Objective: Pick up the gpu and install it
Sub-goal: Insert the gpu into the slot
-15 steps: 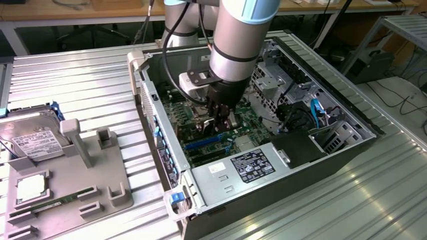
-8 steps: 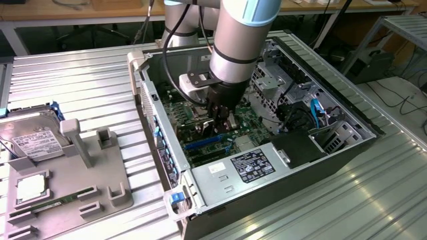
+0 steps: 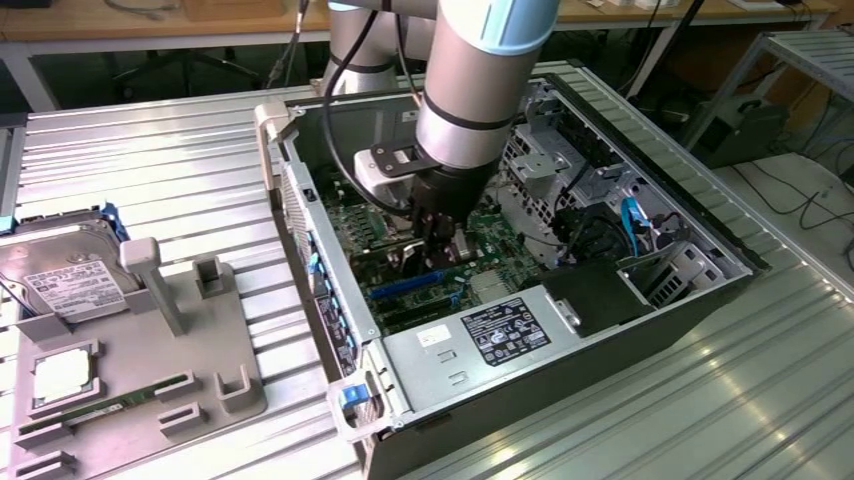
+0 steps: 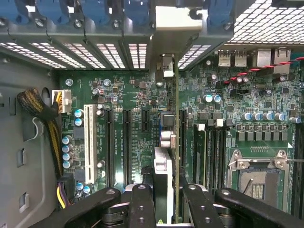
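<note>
Because the gpu point(image 4: 164, 166) has to go edge-first into a long black slot, the gripper point(image 4: 168, 202) clamps it upright, jaws narrowed on the thin card, with its silvery bracket point(image 4: 176, 26) facing the perforated rear wall. In the exterior view this sits at centre frame, deep in the open metal case point(image 3: 694, 250), over the green, component-studded motherboard point(image 4: 133, 95). At left, the boxy hard drive point(image 3: 60, 280) rests in a grey holder point(image 3: 200, 370).

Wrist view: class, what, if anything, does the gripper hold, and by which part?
The gripper holds the graphics card by its upper edge, away from the metal bracket.
</note>
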Motion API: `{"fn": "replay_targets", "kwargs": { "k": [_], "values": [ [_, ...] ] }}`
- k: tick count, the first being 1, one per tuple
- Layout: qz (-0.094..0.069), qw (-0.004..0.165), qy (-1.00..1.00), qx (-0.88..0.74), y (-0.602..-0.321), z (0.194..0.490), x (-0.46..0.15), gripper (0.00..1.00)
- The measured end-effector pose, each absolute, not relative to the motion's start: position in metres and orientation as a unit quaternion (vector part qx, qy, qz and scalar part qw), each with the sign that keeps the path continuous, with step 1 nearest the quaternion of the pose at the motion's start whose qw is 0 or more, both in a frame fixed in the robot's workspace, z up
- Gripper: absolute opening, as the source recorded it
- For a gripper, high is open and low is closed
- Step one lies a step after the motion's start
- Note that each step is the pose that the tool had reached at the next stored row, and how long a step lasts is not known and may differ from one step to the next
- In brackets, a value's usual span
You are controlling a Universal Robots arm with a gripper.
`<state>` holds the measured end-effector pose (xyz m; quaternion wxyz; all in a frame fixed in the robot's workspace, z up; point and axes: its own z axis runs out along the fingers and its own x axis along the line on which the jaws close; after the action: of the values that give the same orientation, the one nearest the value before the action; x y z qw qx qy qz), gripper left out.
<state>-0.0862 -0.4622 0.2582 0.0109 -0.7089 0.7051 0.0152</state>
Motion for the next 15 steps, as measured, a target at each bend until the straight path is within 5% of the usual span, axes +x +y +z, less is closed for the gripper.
{"fn": "replay_targets", "kwargs": {
  "k": [15],
  "values": [
    [0.017, 0.010, 0.705, -0.709, -0.4623, 0.2483, -0.0896, 0.28]
  ]
}}
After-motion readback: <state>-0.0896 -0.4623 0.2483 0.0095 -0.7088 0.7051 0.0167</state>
